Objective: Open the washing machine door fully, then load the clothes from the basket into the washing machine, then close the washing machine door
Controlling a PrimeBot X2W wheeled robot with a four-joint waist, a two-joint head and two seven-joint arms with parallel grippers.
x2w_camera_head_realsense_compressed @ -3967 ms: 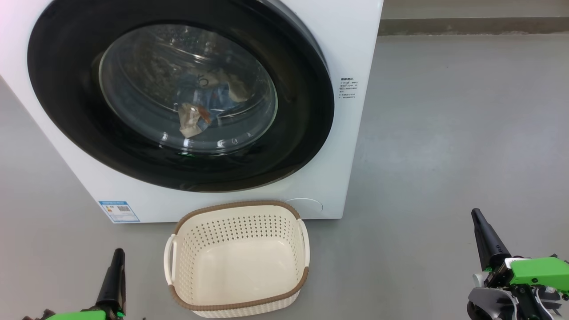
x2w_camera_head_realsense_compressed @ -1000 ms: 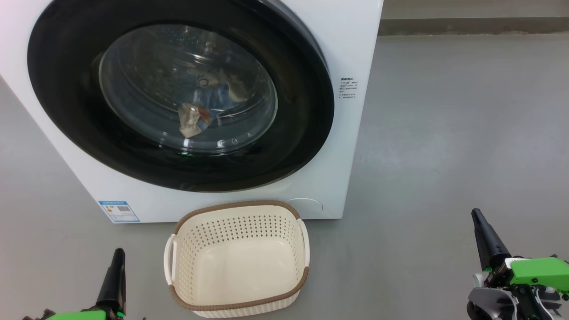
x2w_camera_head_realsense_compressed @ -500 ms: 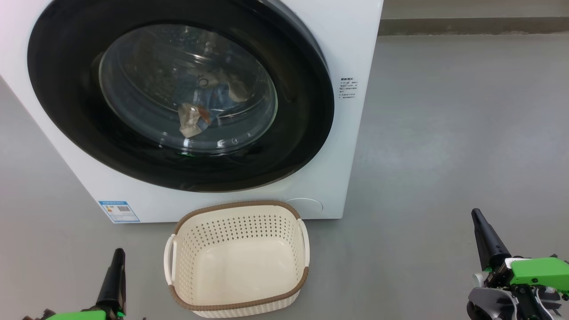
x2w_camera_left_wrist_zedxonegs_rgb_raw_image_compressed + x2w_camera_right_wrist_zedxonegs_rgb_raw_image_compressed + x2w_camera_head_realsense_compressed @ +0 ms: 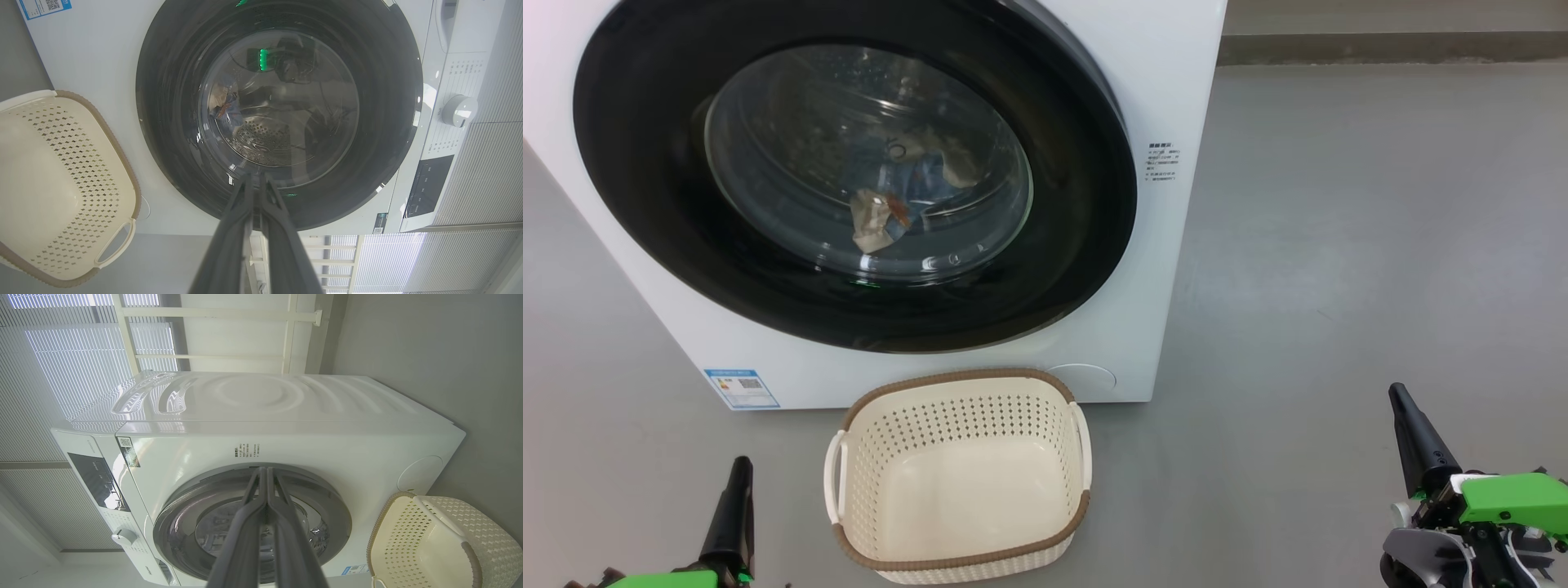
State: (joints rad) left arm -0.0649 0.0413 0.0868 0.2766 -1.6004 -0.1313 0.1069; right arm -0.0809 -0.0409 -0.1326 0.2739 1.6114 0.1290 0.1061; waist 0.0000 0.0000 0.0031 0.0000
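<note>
While pinched together, flank the basket (image 4: 960,375) from seven and five o'clock: left end effector (image 4: 740,471), right end effector (image 4: 1401,404); clothes (image 4: 874,220) behind shut washing machine door (image 4: 645,163) at twelve.

Bright even daylight, blinds (image 4: 61,355) backlit, reflections on washing machine door (image 4: 278,110) glass, wrist views fisheye-bent at edges

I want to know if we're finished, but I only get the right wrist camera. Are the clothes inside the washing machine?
Observer: Yes, the head view shows the clothes inside, behind the shut washing machine door.
Operator: Is the basket empty?
Observer: Yes, the basket is bare down to its bottom.
Operator: Where's the left gripper?
Observer: The left gripper is shut, low to the basket's left, touching nothing.
</note>
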